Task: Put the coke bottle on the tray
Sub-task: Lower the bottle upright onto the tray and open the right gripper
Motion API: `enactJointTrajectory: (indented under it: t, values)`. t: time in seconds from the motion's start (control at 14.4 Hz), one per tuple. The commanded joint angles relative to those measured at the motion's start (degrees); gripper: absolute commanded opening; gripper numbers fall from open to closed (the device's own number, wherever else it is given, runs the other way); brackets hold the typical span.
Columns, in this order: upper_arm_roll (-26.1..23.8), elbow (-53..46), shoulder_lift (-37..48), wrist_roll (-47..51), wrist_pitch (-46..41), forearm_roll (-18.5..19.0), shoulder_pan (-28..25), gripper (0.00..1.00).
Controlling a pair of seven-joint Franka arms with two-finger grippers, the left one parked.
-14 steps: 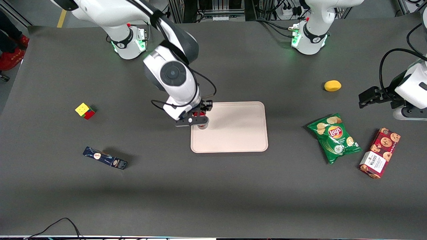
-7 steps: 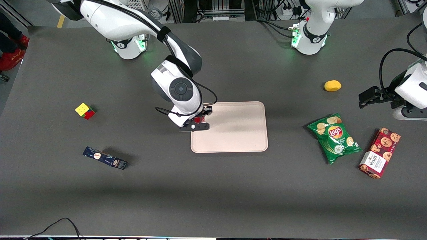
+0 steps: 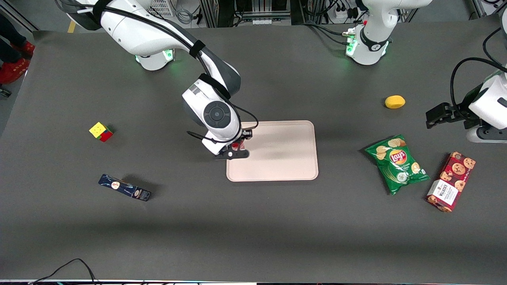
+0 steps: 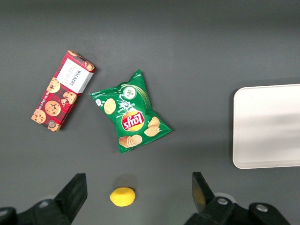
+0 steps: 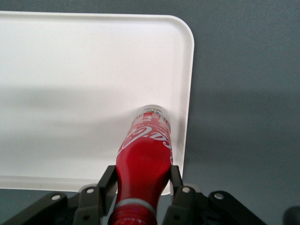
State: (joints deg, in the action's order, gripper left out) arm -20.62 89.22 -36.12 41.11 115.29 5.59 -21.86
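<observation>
The table carries the pink tray at its middle. The gripper hangs over the tray's edge toward the working arm's end, clenched on the upright coke bottle, whose base meets the tray floor just inside the rim.

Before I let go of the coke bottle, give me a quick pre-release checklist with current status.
1. Gripper shut on the coke bottle: ok, fingers clamp its upper body.
2. Bottle above the tray: ok, though close to the rim at the working arm's end.
3. Base touching the tray floor: cannot tell.
4. Bottle upright: ok.
5. Tray floor around the base bare: ok.
6. Blue box and cube away from the arm: ok.
</observation>
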Motion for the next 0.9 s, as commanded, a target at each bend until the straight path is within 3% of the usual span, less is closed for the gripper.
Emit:
enactJointTrajectory:
  t: [0.0, 0.07, 0.14, 0.28, 0.35, 0.83]
  values:
    - [-0.3, -0.62, -0.35, -0.15, 0.55, 0.48, 0.07, 0.0]
    - [-0.3, -0.71, -0.35, -0.15, 0.55, 0.48, 0.07, 0.0]
    - [-0.3, -0.71, -0.44, -0.06, 0.55, 0.48, 0.07, 0.22]
    - [-0.3, -0.71, -0.44, 0.64, 0.55, 0.3, 0.15, 0.96]
    - [-0.3, -0.71, -0.35, 0.64, 0.55, 0.22, 0.24, 1.0]
    - [-0.3, -2.11, 0.96, 0.29, -0.23, 0.13, 0.42, 1.0]
